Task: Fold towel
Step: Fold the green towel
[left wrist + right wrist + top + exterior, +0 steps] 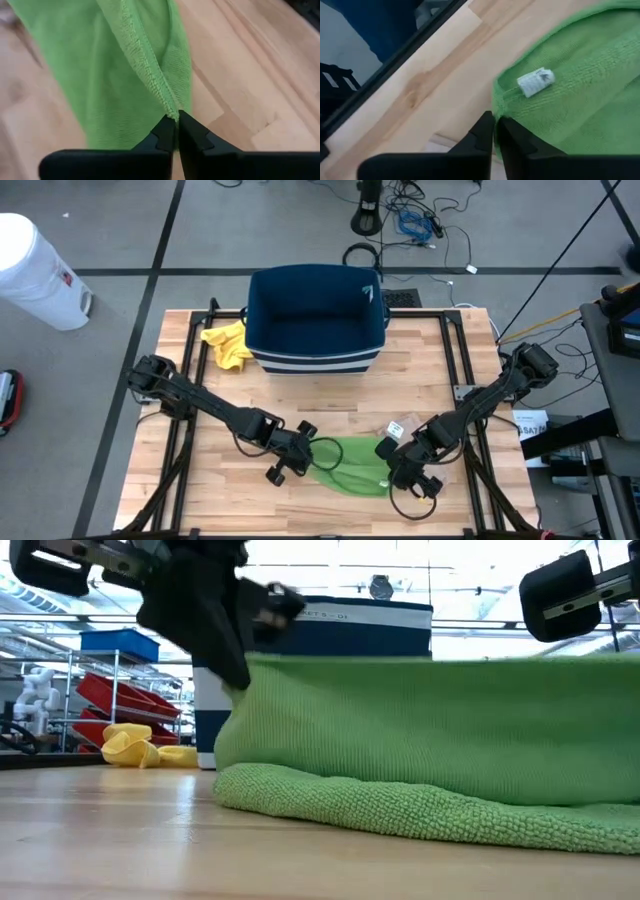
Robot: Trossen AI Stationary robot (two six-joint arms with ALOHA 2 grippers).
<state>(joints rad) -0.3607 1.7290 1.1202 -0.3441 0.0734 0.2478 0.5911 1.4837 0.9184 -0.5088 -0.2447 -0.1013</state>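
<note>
High view, straight down on a wooden table. Green towel bunched near the front edge, between the two grippers. Left gripper at the towel's left end, right gripper at its right end, both arms reaching in from the table's sides. Navy bin at the back centre, yellow cloth just beside its left wall. Small paper tag lying on the wood near the right gripper. White bucket on the floor, well apart from the table.

Low view, level with the tabletop. Towel held up as a green sheet, top edge stretched nearly level, lower part folded onto the wood. Left gripper dark, pinching the sheet's upper left corner. Part of the right arm's dark hardware above the sheet at the other side. Bin behind, yellow cloth beside it on the table.

Left wrist view. Gripper with jaws together, clamped on the towel's hemmed edge; towel hanging away over the wood.

Right wrist view. Gripper likewise closed tight on the towel's corner. White label sewn at the hem just beside the pinch. Table frame rail and blue bin wall beyond.
</note>
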